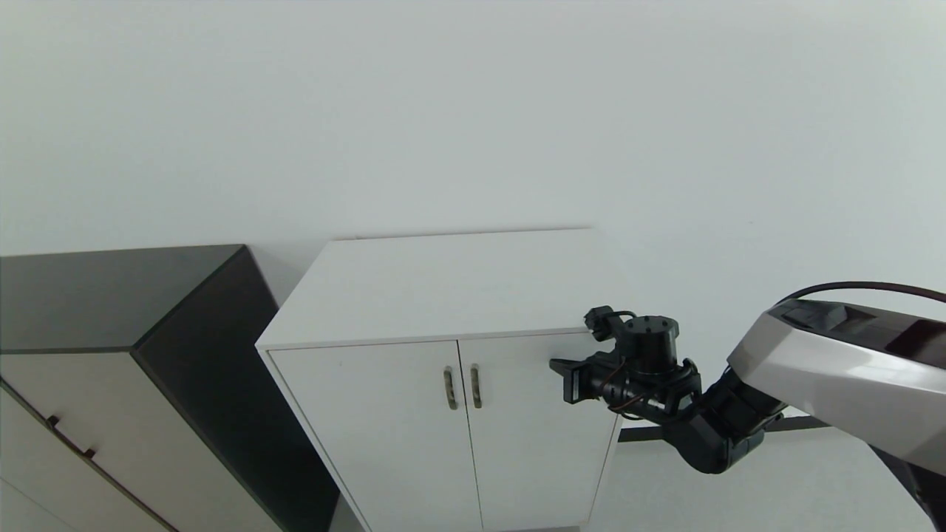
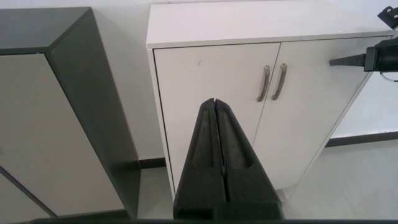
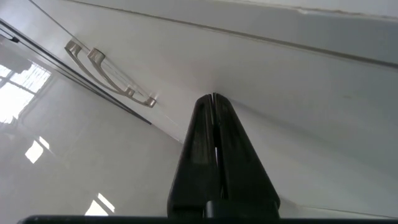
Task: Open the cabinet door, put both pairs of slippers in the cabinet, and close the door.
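At cabinet (image 1: 443,288) front: right end effector (image 1: 556,364) pinched closed, empty | left end effector (image 2: 214,102) likewise | 2 doors (image 1: 384,428), 2 handles (image 1: 448,388)

Soft, even light fills the room, and the white wall (image 1: 473,111) carries no hard shadow. The white cabinet (image 1: 443,288) is brightest on top, its front a shade greyer. In the right wrist view a glossy surface (image 3: 37,155) mirrors bright window patches. A faint shadow lies on the door (image 3: 298,124) beside the right gripper (image 3: 214,98). In the head view the cabinet's upright edges lean inward toward the bottom.
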Available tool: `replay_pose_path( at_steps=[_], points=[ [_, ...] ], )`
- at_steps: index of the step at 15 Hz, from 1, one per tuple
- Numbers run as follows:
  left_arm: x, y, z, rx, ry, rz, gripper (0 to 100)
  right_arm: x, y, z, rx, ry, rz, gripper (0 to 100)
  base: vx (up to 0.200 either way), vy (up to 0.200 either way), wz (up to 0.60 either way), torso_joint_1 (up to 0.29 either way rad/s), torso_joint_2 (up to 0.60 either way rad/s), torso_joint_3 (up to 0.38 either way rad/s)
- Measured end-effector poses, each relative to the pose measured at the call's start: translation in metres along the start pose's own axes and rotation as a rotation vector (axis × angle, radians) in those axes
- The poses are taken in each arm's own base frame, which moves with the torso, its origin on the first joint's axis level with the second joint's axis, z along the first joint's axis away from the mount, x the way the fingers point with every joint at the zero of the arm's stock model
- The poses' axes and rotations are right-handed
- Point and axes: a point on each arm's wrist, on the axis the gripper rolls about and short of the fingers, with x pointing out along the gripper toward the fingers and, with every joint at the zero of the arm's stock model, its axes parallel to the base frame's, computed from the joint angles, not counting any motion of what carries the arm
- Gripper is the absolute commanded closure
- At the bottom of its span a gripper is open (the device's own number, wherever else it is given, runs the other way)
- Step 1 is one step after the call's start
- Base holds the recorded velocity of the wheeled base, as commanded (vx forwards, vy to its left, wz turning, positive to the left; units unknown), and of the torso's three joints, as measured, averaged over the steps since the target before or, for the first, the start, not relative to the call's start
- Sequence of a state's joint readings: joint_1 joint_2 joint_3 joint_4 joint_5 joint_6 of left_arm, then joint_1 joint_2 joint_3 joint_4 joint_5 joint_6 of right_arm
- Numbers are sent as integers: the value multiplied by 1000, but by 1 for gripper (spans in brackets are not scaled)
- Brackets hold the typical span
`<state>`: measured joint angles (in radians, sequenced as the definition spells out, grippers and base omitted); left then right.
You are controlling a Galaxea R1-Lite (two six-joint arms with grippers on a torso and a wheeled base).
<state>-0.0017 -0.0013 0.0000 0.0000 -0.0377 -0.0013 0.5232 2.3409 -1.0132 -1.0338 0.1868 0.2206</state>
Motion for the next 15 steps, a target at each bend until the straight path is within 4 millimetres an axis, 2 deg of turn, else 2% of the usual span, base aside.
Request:
replay_pose_path(
  at_steps=[6,11,13,15],
  points=[
    [0,0,0,0,0,-1,100,-5,1,-1,-5,4,-1,100,0,0,0,0,0,0],
    [0,0,0,1,0,0,100,-19,8,3,-20,9,6,100,0,0,0,0,0,0],
    [0,0,0,1,0,0,100,-36,14,12,-36,-20,14,100,0,0,0,0,0,0],
    [0,0,0,2,0,-1,100,-62,21,19,-46,-36,8,100,0,0,0,0,0,0]
  ],
)
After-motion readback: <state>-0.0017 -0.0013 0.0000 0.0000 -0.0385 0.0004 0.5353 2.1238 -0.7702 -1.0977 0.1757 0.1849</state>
